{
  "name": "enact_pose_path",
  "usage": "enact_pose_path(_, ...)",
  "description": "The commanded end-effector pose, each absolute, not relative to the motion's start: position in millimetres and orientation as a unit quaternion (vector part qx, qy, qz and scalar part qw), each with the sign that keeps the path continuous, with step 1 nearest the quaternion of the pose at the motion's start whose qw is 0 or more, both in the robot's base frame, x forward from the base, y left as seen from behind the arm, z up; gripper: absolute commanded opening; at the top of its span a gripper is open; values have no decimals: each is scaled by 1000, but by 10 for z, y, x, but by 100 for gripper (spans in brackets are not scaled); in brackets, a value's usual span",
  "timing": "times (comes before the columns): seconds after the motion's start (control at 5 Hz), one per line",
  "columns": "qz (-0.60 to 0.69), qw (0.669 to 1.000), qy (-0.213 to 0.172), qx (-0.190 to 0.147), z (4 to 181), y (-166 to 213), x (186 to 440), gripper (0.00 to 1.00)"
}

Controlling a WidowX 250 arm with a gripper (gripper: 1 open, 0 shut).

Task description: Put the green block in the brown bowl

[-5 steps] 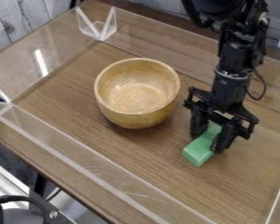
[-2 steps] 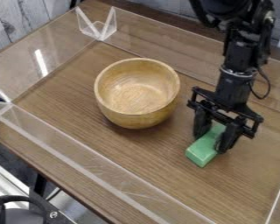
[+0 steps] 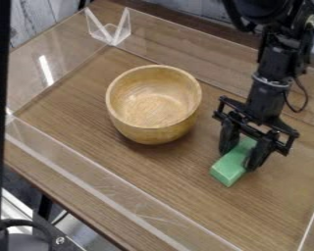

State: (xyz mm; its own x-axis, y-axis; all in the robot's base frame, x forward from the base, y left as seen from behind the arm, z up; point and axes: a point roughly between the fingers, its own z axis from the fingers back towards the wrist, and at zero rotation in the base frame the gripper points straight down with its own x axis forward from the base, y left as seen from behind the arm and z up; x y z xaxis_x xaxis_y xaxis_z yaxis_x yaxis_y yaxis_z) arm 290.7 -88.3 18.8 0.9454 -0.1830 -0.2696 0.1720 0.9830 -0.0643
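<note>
Claw (image 3: 249, 147) clamped on the green block (image 3: 231, 165) at the wooden table, brown bowl (image 3: 153, 103) nearby, apart from both.

wooden table (image 3: 114, 186) | at its far edge, clear angular object (image 3: 109, 26) | near-left corner, black cable (image 3: 19, 225)

The green block (image 3: 230, 169) is gripped by the black gripper (image 3: 249, 145). Both are seen near the brown bowl (image 3: 153, 104).

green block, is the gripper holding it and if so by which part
The gripper is around the far end of the green block, and its fingers grip it.
</note>
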Motion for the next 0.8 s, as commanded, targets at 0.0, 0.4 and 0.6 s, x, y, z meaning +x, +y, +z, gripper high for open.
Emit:
enact_pose_path(0.0,-86,989,121,-28,258,-939,3002,0)
enact_pose_path(0.4,-103,990,95,-34,668,-904,2887,0)
enact_pose_path(0.6,-92,993,64,-31,1043,-805,3004,0)
